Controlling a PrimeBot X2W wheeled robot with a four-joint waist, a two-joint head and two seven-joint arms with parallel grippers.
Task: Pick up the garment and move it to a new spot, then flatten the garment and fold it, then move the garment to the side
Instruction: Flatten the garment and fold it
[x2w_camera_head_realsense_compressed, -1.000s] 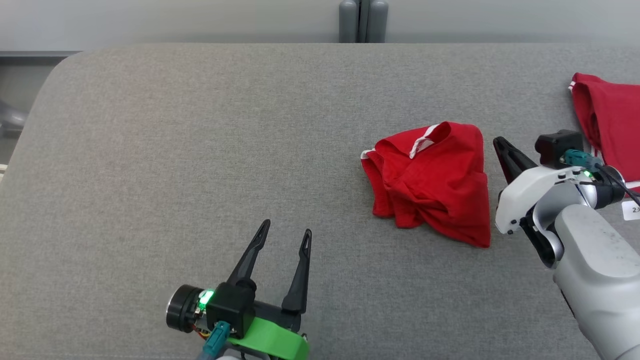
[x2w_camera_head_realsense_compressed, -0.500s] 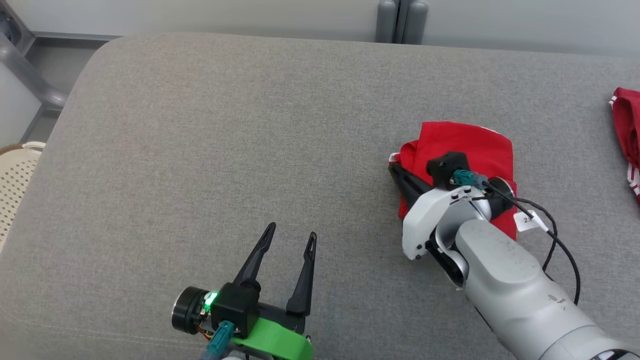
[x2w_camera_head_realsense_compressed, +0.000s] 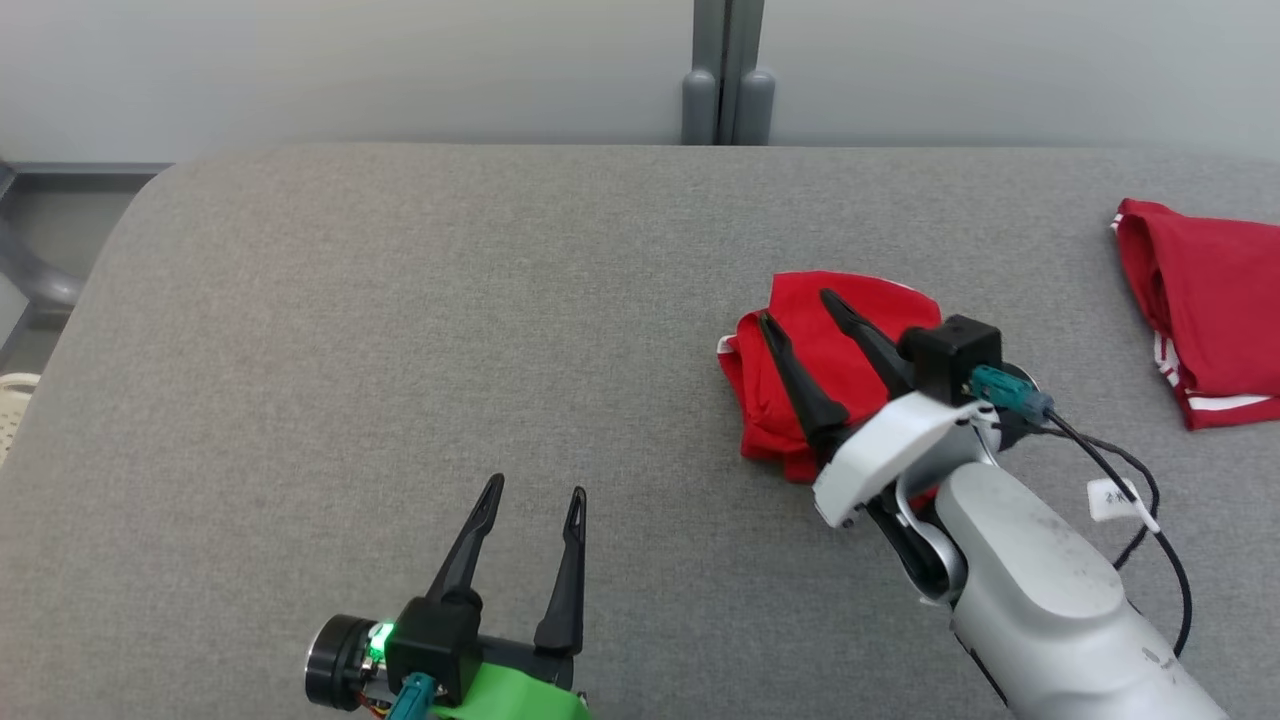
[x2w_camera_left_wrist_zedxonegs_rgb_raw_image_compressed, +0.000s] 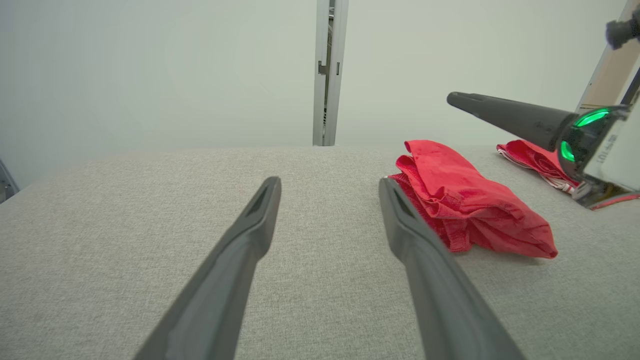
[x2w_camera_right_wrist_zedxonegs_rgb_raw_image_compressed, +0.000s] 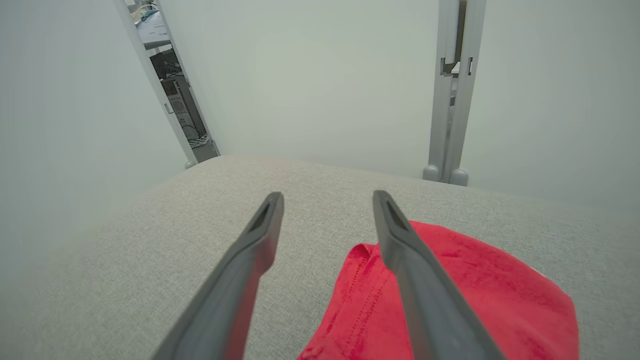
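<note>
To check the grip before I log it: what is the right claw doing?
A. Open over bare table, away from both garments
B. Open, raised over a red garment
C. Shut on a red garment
B: the right claw has its jaws apart, above the garment, with no cloth between them.

Grey fabric-covered bench (x2w_camera_head_realsense_compressed: 400, 320) with a rounded corner at the back left, carrying two red garments.
A bunched, loosely folded red cloth garment (x2w_camera_head_realsense_compressed: 845, 370) with a sliver of white trim at its left edge lies on the right half of the bench, about midway between front and back. A second red cloth garment (x2w_camera_head_realsense_compressed: 1210, 300), white-striped along its hem, lies flatter and well apart from it, farther right and nearer the back edge, cut off by the side of the head view.
</note>
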